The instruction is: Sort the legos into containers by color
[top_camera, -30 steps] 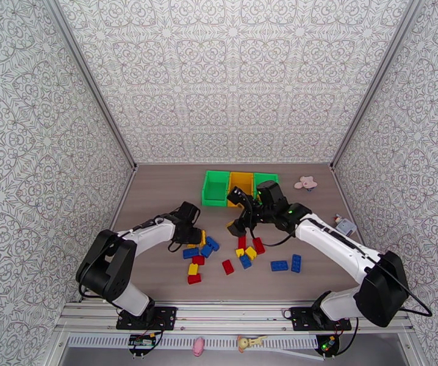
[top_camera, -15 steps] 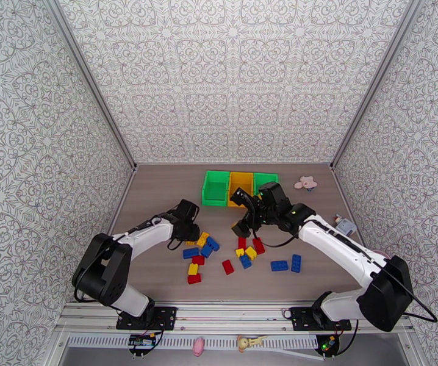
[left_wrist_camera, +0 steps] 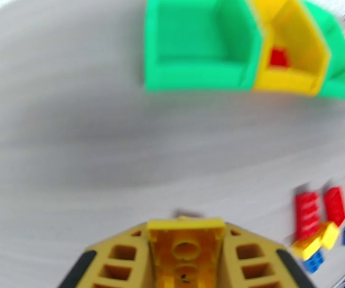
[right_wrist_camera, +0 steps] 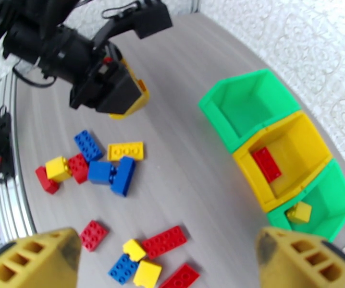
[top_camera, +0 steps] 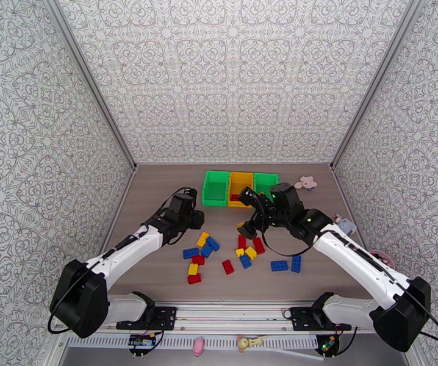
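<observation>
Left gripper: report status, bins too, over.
Left gripper shut on yellow brick. Right gripper open over loose legos. Yellow bin holds red brick. Table bare up to bins.

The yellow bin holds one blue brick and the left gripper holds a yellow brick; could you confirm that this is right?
Not quite: the yellow bin holds one red brick, not a blue one, as the right wrist view shows. The left gripper does indeed hold a yellow brick.
</observation>
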Motion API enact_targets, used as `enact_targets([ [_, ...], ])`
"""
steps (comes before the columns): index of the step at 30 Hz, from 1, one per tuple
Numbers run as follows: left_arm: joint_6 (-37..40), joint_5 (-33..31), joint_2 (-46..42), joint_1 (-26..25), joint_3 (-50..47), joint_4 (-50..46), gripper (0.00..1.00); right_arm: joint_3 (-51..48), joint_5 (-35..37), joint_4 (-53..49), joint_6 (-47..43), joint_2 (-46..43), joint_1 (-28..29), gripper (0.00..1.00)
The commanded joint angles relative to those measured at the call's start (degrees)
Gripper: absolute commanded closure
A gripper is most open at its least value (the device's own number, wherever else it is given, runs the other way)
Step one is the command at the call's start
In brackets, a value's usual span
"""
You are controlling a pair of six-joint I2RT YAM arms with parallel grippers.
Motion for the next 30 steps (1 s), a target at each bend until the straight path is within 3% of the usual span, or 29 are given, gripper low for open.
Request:
enact_targets([
  [1, -0.4, -1.5, -0.4, -1.2, 1.4, 8.6, 0.75, -2.6, 1.4, 6.6, 3.5, 0.4, -1.5, 0.0],
  [10, 0.6, -0.1, 8.6, 0.3, 8.8, 12.9, 0.74, -3.6, 0.5, 14.0, 8.1, 2.3, -2.7, 0.0],
  [30, 3.6, 5.3, 36.7, 4.1, 33.8, 12.1, 0.74, -2.2, 2.4, 14.0, 9.4, 3.8, -2.9, 0.0],
])
